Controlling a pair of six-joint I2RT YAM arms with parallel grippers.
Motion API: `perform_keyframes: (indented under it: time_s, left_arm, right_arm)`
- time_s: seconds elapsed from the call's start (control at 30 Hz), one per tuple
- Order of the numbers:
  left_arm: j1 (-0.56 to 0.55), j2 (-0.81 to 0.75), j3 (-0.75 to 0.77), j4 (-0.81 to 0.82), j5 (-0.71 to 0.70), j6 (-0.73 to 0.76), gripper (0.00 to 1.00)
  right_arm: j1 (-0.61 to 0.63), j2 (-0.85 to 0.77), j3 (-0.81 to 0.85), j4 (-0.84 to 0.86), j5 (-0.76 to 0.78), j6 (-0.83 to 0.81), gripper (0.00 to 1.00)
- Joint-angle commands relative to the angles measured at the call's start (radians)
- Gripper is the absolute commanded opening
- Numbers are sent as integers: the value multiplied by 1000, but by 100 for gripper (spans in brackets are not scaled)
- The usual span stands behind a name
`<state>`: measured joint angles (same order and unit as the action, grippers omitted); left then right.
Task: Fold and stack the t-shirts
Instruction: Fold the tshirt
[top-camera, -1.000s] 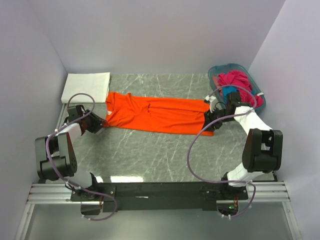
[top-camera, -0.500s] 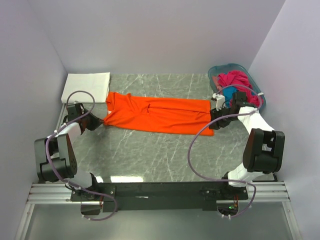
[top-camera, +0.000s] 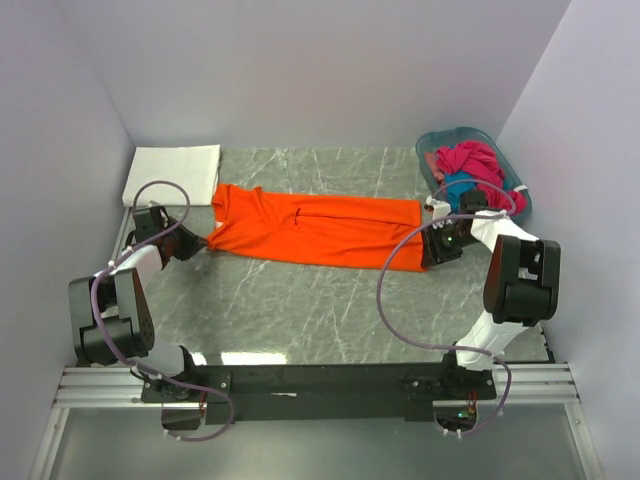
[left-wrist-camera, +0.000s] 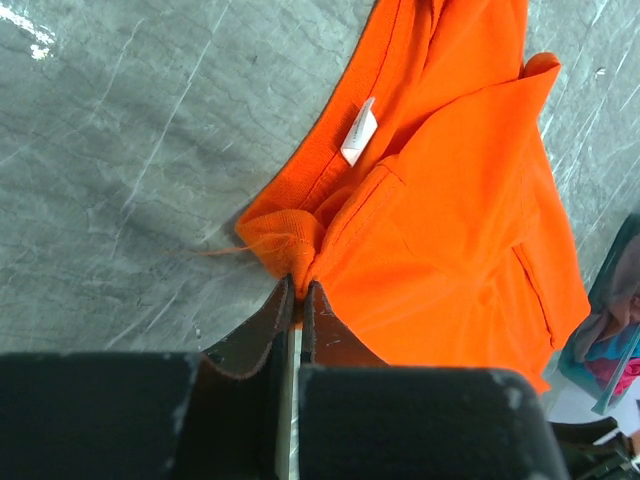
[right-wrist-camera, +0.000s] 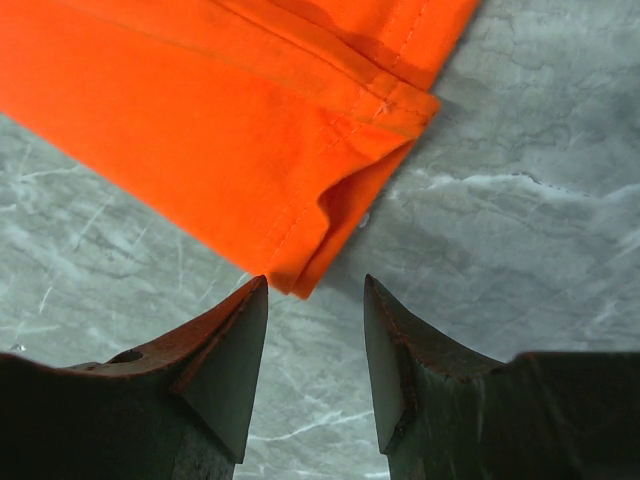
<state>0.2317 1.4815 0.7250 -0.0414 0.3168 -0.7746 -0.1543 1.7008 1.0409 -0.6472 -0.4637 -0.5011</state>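
1. In the middle of the grey marble-patterned table (top-camera: 300, 300): a bright orange cloth t-shirt (top-camera: 315, 228), lying flat as a long band from left to right, neck end at the left, hem end at the right.
2. At the shirt's left end: the left gripper (top-camera: 202, 245), low over the table, jaws closed tight on a bunched corner of the orange cloth beside the collar. Seen from the left wrist: cloth pinched right at the fingertips, and a small white label (left-wrist-camera: 358, 133) inside the neckline a little beyond them.
3. At the shirt's near right corner: the right gripper (top-camera: 434, 258), jaws parted and holding nothing. Seen from the right wrist: the hem corner just beyond the gap between the two fingertips, not between them, with bare marble under the tips.
4. In the far left corner of the table: a folded white cloth (top-camera: 172, 170), a neat rectangle, close to the orange shirt's neck end.
5. At the far right, against the wall: a teal plastic basket (top-camera: 436, 143) heaped with crumpled magenta cloth (top-camera: 470, 160), some blue cloth (top-camera: 462, 185) showing on its near side, just beyond the right gripper.
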Motion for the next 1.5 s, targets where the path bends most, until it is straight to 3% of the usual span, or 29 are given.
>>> perform_keyframes:
  time_s: [0.0, 0.27, 0.37, 0.47, 0.57, 0.6, 0.97, 1.47]
  left_arm:
    - [3, -15, 27, 35, 13, 15, 2]
    - [3, -18, 25, 34, 16, 17, 2]
    - [4, -20, 24, 35, 16, 18, 1]
    - [3, -24, 24, 35, 13, 20, 1]
    - [4, -29, 25, 35, 2, 24, 1]
    - [4, -33, 27, 32, -2, 24, 1]
    - [6, -101, 5, -54, -146, 40, 1]
    - [5, -210, -114, -127, -116, 14, 1]
  right_arm:
    - [15, 37, 5, 37, 16, 35, 50]
    - [52, 69, 11, 3, -13, 26, 49]
    - [55, 82, 15, -9, 2, 16, 43]
    - [55, 80, 10, -15, 23, 10, 30]
    - [50, 68, 1, -11, 52, 10, 2]
    - [48, 51, -13, -6, 62, 10, 0]
    - [-42, -116, -131, -60, 140, -120, 0]
    - [-116, -279, -251, -172, 180, -278, 0]
